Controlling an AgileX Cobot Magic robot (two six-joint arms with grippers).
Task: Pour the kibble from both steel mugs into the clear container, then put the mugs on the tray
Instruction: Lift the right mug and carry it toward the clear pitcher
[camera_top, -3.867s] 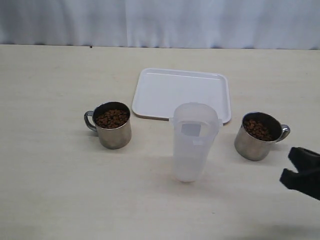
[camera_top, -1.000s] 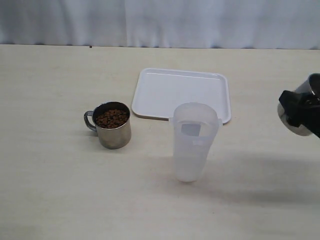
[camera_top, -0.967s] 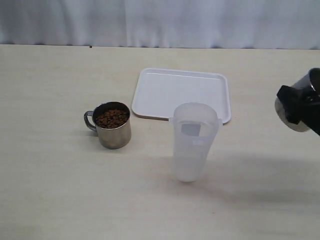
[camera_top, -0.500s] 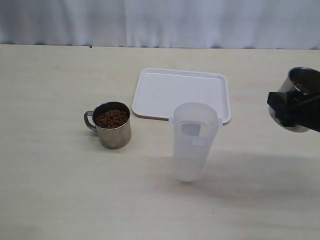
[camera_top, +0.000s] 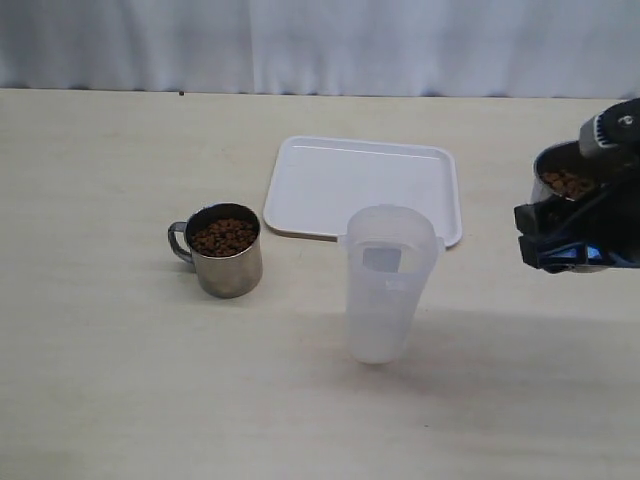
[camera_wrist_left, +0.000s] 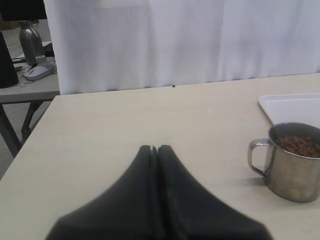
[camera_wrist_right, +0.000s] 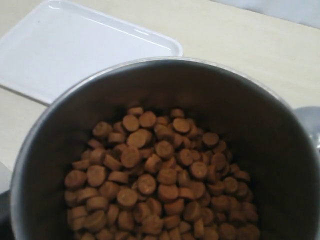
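Note:
One steel mug (camera_top: 228, 262) stands on the table left of the clear container (camera_top: 388, 283), full of kibble (camera_top: 224, 237). The white tray (camera_top: 360, 185) lies just behind the container. My right gripper (camera_top: 560, 243) is shut on the other steel mug (camera_top: 556, 170) and holds it in the air to the right of the container, upright, with kibble (camera_top: 568, 184) inside. That mug (camera_wrist_right: 150, 67) fills the right wrist view, with its kibble (camera_wrist_right: 160, 180) heaped and the tray (camera_wrist_right: 75, 50) beyond. My left gripper (camera_wrist_left: 155, 150) is shut and empty, with the standing mug (camera_wrist_left: 295, 170) off to one side; this gripper is out of the exterior view.
A white curtain (camera_top: 320, 45) closes off the table's far edge. In the left wrist view a side desk (camera_wrist_left: 27, 85) with a bottle (camera_wrist_left: 31, 42) stands beyond the table's end. The tray's corner (camera_wrist_left: 295, 105) shows behind the mug there.
The right gripper, nearly shut beside the right mug 3.9 s ago, holds it lifted. Over the last second it moved left toward the container and a little higher. The left mug and container have not moved.

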